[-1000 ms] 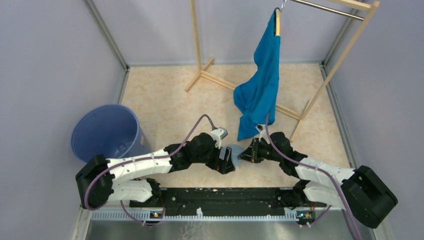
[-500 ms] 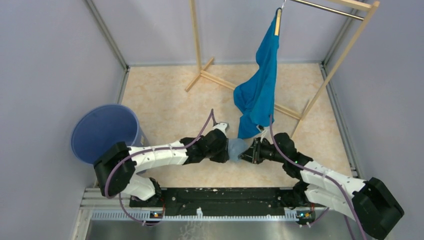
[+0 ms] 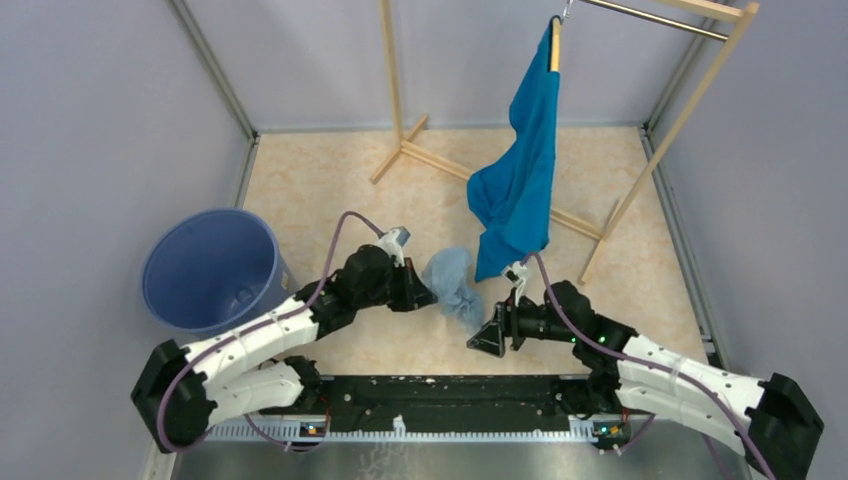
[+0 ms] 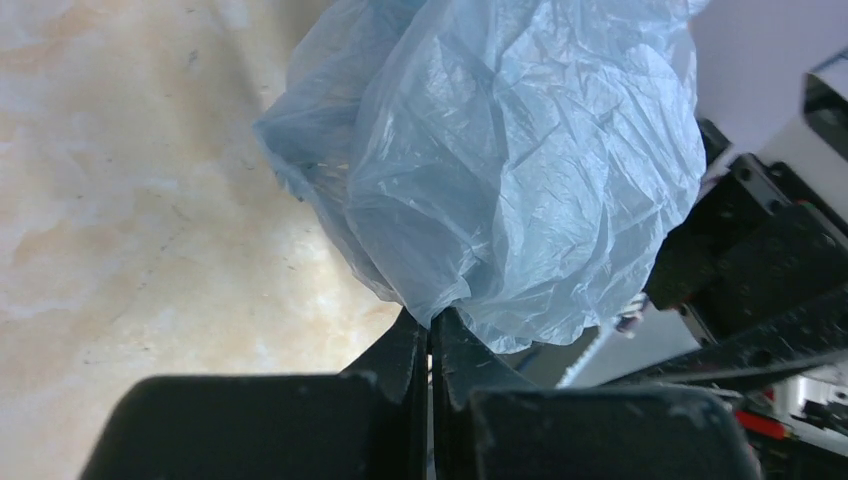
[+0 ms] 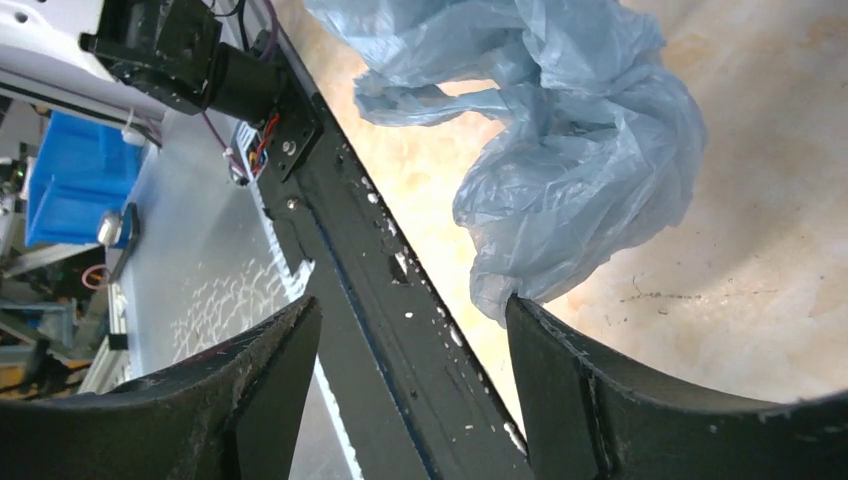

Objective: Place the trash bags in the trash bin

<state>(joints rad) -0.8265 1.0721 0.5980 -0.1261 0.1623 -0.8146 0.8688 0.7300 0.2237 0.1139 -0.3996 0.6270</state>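
The trash bag point(image 3: 452, 283) is a translucent pale blue-grey with whitish glints in its creases, and the trash bin point(image 3: 185, 250) is a plain mid blue. The T-shirt point(image 3: 520, 180) is a brighter, opaque blue. The rack point(image 3: 393, 80) is pale wood and the table point(image 3: 320, 190) is cream marbled with peach.

Left wrist cam: trash bag point(image 4: 520, 170) runs off the top edge & blocks much of the right arm point(image 4: 760, 250) behind it. Top cam: left gripper point(image 3: 432, 297) grip pt too small to see; pale specks in trash bin point(image 3: 190, 250), maybe glare; rack point(image 3: 391, 70) top cropped.
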